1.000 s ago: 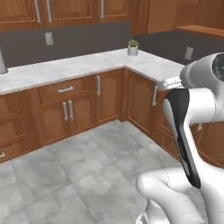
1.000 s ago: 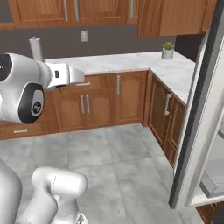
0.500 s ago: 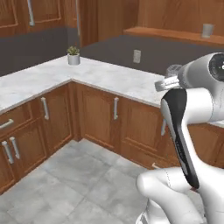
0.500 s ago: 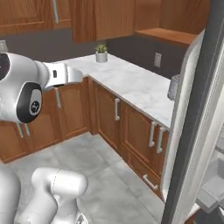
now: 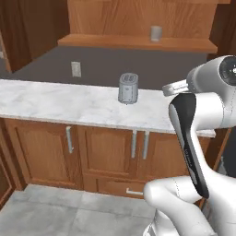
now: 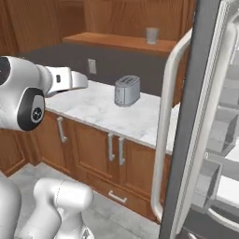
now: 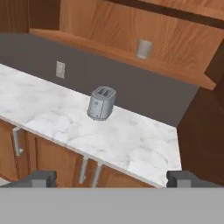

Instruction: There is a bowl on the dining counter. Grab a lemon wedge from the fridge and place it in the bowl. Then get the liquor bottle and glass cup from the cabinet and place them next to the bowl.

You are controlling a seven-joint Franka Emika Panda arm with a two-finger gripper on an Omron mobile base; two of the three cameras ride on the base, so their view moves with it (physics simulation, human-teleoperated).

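Here the fridge (image 6: 205,116) stands with its door swung open at the right, beside the marble surface (image 5: 69,103) carrying a toaster (image 5: 128,87). The glass cup (image 5: 156,32) sits on the cabinet (image 5: 138,42) shelf. Jaws spread apart, empty. Reaching in, the arm could clip that door.
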